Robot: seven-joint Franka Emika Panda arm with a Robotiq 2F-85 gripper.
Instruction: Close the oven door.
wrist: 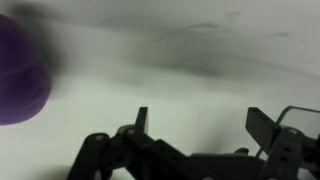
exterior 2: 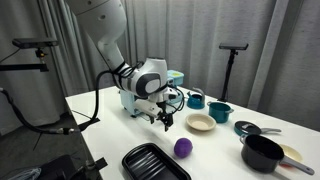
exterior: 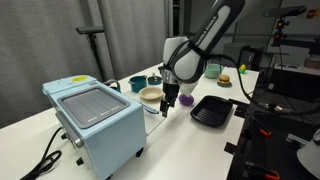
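Note:
A light blue toaster oven (exterior: 95,120) stands at the table's end; in an exterior view (exterior 2: 128,98) the arm partly hides it. Its door, with a bar handle (exterior: 69,138), looks upright against the body, though I cannot tell for certain. My gripper (exterior: 170,100) hangs low over the white table, apart from the oven, and also shows in an exterior view (exterior 2: 165,120). In the wrist view the gripper's fingers (wrist: 200,125) are spread, with only bare table between them.
A purple ball (exterior 2: 183,148) lies beside the gripper, blurred in the wrist view (wrist: 20,70). A black tray (exterior: 212,110) (exterior 2: 155,162), a beige bowl (exterior: 151,95) (exterior 2: 200,123), teal cookware (exterior 2: 220,112) and a black pot (exterior 2: 262,152) stand around.

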